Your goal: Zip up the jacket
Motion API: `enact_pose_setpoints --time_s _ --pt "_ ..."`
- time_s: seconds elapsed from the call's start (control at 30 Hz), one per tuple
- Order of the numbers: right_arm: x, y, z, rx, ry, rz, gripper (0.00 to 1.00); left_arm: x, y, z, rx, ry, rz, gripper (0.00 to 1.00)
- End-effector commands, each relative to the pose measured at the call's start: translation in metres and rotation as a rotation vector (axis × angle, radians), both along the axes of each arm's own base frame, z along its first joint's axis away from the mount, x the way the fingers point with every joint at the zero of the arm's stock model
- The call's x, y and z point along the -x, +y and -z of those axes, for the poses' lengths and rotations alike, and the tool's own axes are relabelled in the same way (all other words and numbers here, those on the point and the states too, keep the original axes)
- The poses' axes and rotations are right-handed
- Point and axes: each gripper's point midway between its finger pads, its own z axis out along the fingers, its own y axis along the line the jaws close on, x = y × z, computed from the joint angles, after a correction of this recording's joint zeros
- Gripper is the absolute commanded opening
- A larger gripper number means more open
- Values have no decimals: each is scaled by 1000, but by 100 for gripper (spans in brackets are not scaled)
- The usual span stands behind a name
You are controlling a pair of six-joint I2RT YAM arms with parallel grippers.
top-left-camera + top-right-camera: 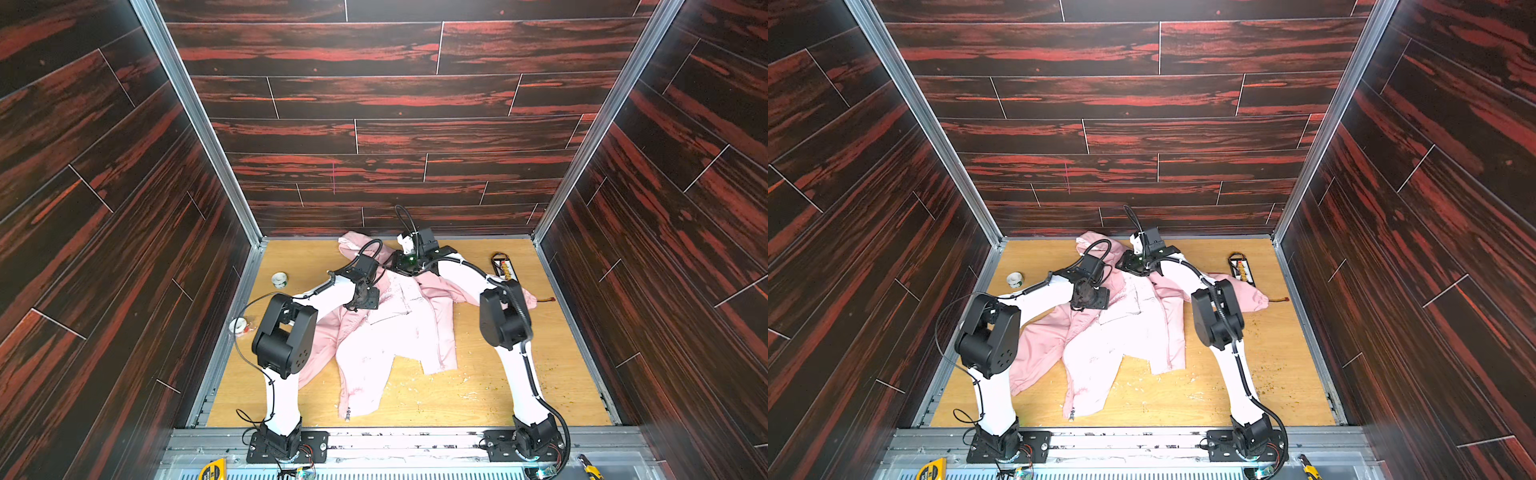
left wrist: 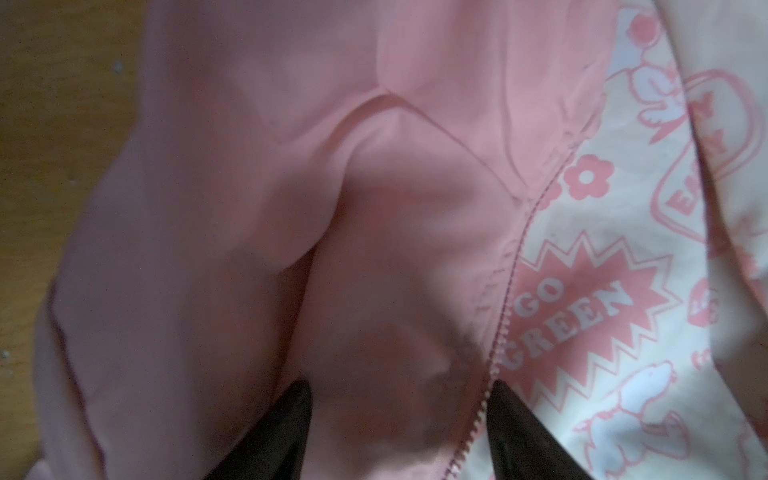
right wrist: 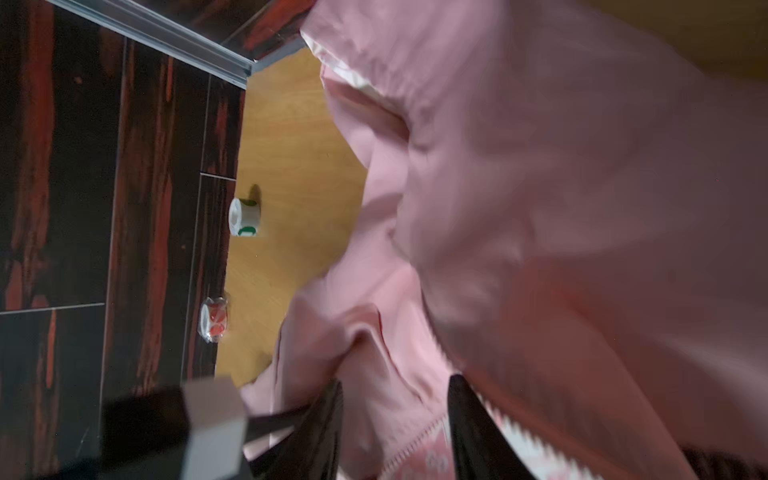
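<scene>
Jacket (image 1: 399,332) spreads across table (image 1: 498,386), hood (image 1: 353,245) near back wall (image 1: 374,137).

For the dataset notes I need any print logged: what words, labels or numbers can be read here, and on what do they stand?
"GO GREEN": in a pink starburst printed on the pale inner lining of the jacket, left wrist view.
Rounded badge on the same lining: partly hidden by a fold, only "E" is sure.
Yellow tool at the near edge: label too small to read.
White roll: green mark, blurred.
</scene>
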Motion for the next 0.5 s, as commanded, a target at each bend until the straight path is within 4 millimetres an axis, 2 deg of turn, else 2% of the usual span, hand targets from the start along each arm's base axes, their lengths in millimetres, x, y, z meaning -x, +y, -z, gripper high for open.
enact_pose_setpoints --time_s 0.0,0.13,0.23,0.33,0.47 --pt "7 -1 48 70 116 -22 44 2 -1 0 -14 15 36 71" --pt "1 2 62 83 135 -22 44 -1 0 11 -36 31 39 71" --pt "0 2 60 86 127 -24 43 -3 0 18 -57 45 37 65" --pt "1 0 59 94 123 -29 43 -6 -1 24 -58 56 38 49" --pt "-4 -9 60 119 108 -8 42 -9 -5 21 -41 51 35 23"
